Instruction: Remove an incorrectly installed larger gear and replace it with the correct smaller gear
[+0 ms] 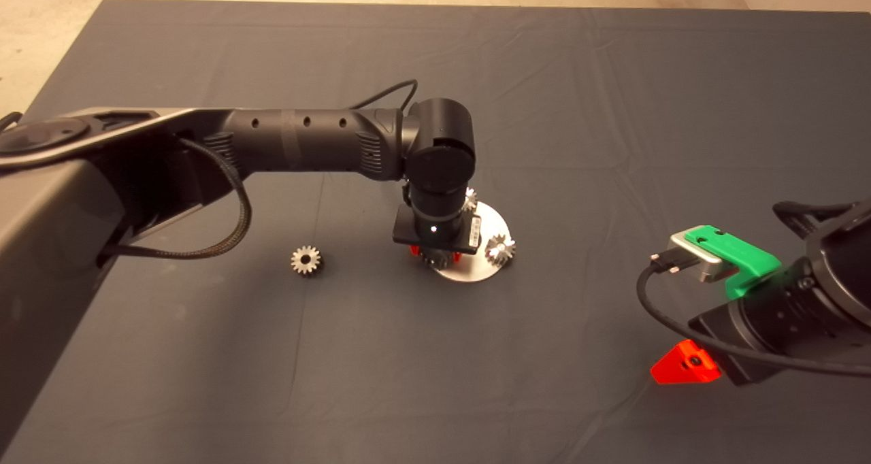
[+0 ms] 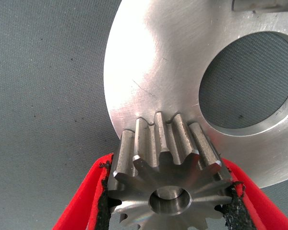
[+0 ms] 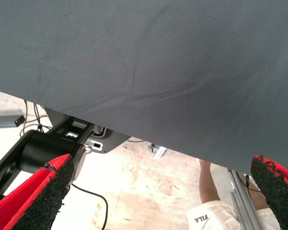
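now, at about nine o'clock from the silver disc (image 1: 476,263), a loose gear lies alone on the dark mat (image 1: 612,110); this is the smaller gear (image 1: 306,260), flat on the cloth, well apart from the disc; the left arm (image 1: 306,147) comes in from the nine o'clock edge and bends down over the disc, so that its wrist hides most of the plate; under the wrist, the left gripper (image 2: 170,199) pinches a gear by its toothed rim, one black pad on each side, red fingers (image 2: 89,196) pressed against the teeth; that gear, the larger gear (image 2: 170,177), sits at the disc's eight o'clock edge, its dark centre hole facing the wrist camera, its teeth lying over the bright plate; whether it rests on the plate or is raised off it i cannot tell; the disc has a big round opening (image 2: 252,81) through which the mat shows; two more gears stand on the disc, one at twelve o'clock (image 1: 470,199), partly hidden by the wrist, one at three o'clock (image 1: 500,248); at the mat's four o'clock edge the right gripper (image 3: 158,191) hangs idle, fingers spread wide, gripping nothing; beyond the mat's rim its camera shows floor, cables and a person's leg (image 3: 209,184).
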Robot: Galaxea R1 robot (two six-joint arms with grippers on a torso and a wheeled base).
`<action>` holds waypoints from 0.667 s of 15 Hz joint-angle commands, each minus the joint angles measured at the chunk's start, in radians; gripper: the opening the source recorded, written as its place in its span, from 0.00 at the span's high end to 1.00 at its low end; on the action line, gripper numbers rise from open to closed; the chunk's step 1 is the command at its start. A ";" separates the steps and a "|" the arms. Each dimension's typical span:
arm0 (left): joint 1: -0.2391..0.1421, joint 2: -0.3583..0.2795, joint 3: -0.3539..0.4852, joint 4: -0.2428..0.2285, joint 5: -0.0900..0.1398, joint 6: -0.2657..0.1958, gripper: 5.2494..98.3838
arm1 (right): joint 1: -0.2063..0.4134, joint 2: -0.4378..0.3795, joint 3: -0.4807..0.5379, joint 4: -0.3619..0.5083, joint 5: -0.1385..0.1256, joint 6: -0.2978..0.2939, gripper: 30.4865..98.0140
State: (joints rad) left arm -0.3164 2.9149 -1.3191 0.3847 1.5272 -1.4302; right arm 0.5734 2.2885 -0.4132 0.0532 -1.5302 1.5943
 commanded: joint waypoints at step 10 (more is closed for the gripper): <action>-0.171 0.002 0.011 -0.118 0.131 -0.004 0.56 | 0.014 -0.002 0.002 0.034 0.002 -0.003 0.00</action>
State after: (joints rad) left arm -0.4309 2.9164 -1.3196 0.3272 1.5260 -1.4313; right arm 0.5734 2.2885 -0.4132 0.0534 -1.5302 1.5943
